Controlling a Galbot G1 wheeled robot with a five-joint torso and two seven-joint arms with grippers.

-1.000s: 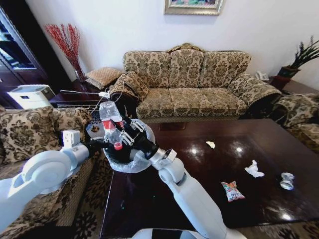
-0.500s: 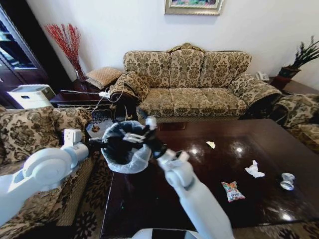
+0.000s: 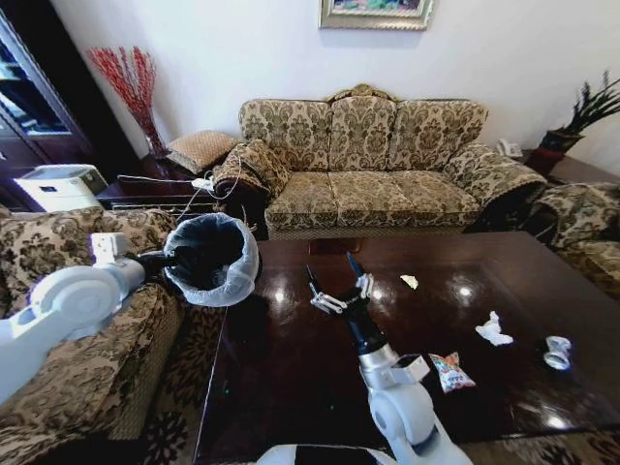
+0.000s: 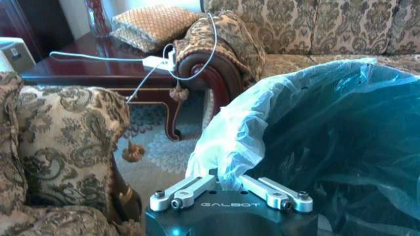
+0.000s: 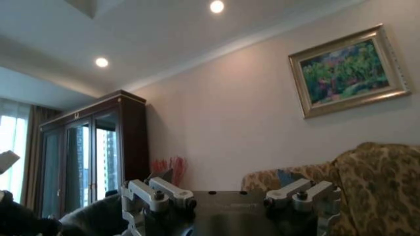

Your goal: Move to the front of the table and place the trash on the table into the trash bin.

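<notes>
My left gripper (image 3: 167, 262) holds the trash bin (image 3: 209, 258), a black bin with a white bag liner, in the air off the table's left end. In the left wrist view its fingers (image 4: 187, 193) are shut on the bin's lined rim (image 4: 226, 147). My right gripper (image 3: 337, 287) stands open and empty, pointing up above the middle of the dark table (image 3: 291, 378). Its spread fingers (image 5: 161, 193) show against the wall in the right wrist view. Trash lies on the table: a pale scrap (image 3: 410, 281), a white tissue (image 3: 493, 330), a snack wrapper (image 3: 451, 371) and a silvery cup (image 3: 558, 352).
A patterned sofa (image 3: 378, 160) stands behind the table, and armchairs flank it at the left (image 3: 68, 262) and right (image 3: 586, 228). A side table with cables (image 3: 160, 182) sits at the back left.
One second ago my right gripper held a plastic bottle over the bin. Now it is open, empty and drawn back over the table. The left arm has carried the bin leftward.
</notes>
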